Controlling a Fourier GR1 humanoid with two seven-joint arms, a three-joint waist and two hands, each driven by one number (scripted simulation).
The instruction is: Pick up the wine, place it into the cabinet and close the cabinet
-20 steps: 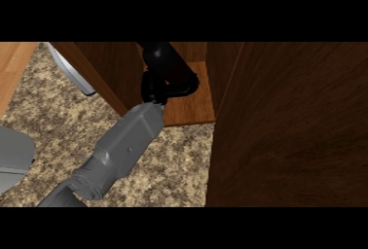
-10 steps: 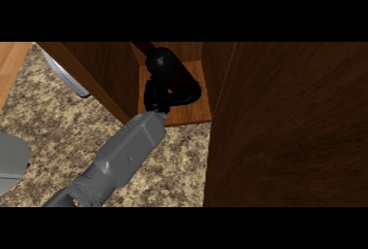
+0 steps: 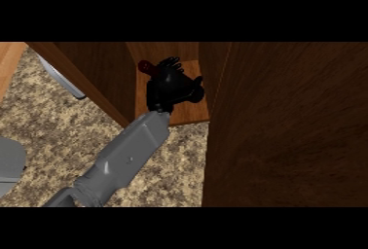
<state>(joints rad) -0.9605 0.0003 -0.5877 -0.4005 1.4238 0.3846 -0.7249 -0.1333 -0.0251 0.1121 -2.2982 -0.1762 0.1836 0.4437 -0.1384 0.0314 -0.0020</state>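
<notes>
Deeper in the cabinet now — left hand fingers spread, released beside one wine.

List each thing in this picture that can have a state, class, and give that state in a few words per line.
cabinet: open, with the hand inside it
cabinet door: swung open, filling the view's right side
wine: inside the cabinet, only its dark red top showing past the hand
hand: inside the cabinet, fingers spread, right beside the wine; whether they touch cannot be told; which hand it is cannot be told either
</notes>
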